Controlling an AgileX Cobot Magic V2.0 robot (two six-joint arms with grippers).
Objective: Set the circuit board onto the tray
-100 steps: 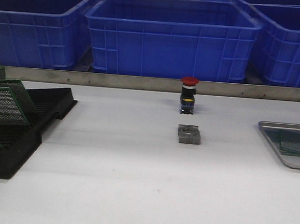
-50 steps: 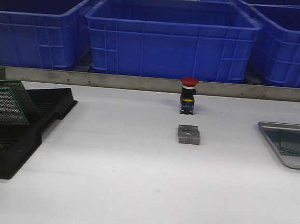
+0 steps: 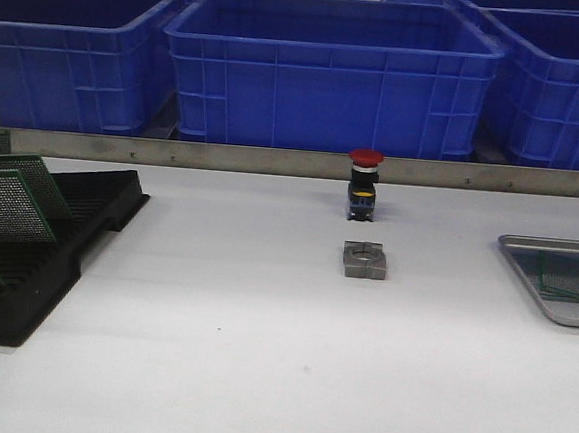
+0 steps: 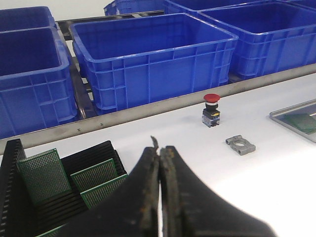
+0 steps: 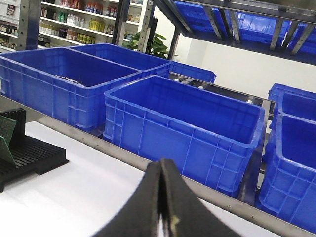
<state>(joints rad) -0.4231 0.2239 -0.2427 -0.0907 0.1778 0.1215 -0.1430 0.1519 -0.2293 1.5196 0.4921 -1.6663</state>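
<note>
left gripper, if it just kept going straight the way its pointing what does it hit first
Probably the middle blue bin. The shut left gripper aims over the black rack, across bare table and the metal rail. Depth is unclear; a downward tilt would meet the table first.

Red pushbutton (image 3: pixel 363 183) stands behind grey clamp (image 3: pixel 364 261); blue bins (image 3: pixel 331 71) beyond.
</note>
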